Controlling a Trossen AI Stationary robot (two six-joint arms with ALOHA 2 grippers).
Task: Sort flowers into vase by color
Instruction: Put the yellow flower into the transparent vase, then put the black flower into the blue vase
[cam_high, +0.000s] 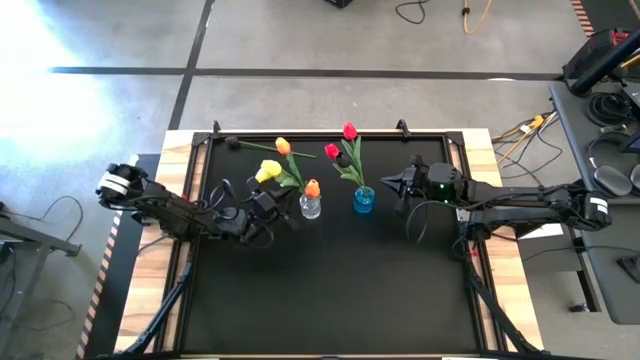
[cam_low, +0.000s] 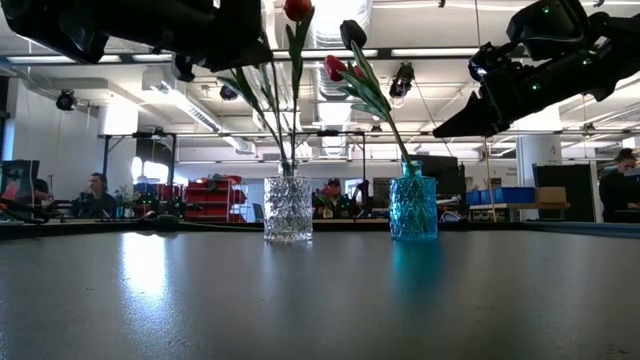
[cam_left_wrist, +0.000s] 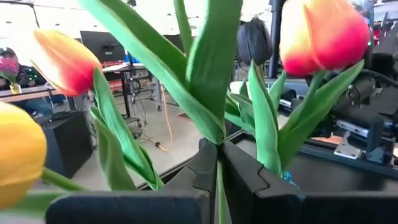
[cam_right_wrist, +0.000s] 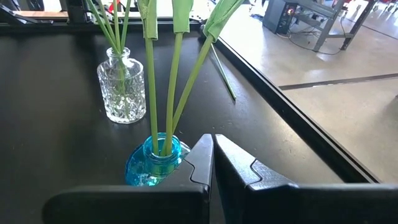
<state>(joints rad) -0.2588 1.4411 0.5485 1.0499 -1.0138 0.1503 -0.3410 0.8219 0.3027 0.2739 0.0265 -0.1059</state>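
Note:
A clear glass vase (cam_high: 311, 206) (cam_low: 288, 208) holds tulips with orange (cam_high: 312, 187) and yellow (cam_high: 268, 170) heads. A blue vase (cam_high: 364, 200) (cam_low: 413, 207) holds two red tulips (cam_high: 349, 131). My left gripper (cam_high: 283, 210) (cam_left_wrist: 219, 149) is just left of the clear vase, raised among the leaves and shut on a thin green stem. My right gripper (cam_high: 388, 183) (cam_right_wrist: 213, 140) is shut and empty. It hovers right of the blue vase (cam_right_wrist: 155, 163), above it in the low view (cam_low: 445, 128). My left gripper pinches a thin green tulip stem (cam_left_wrist: 219, 186) between its two fingers (cam_left_wrist: 205, 167), just below where a broad leaf (cam_left_wrist: 211, 74) branches off. The fingers come level from the table's left, across the stem. The stem stands nearly upright; its lower end is hidden by the fingers.
A loose green stem (cam_right_wrist: 222, 74) (cam_high: 256, 146) lies on the black mat near the far edge, with a black head (cam_high: 283, 146) on its left end. The mat's near half (cam_high: 330, 290) is bare. People and desks show in the room beyond the table.

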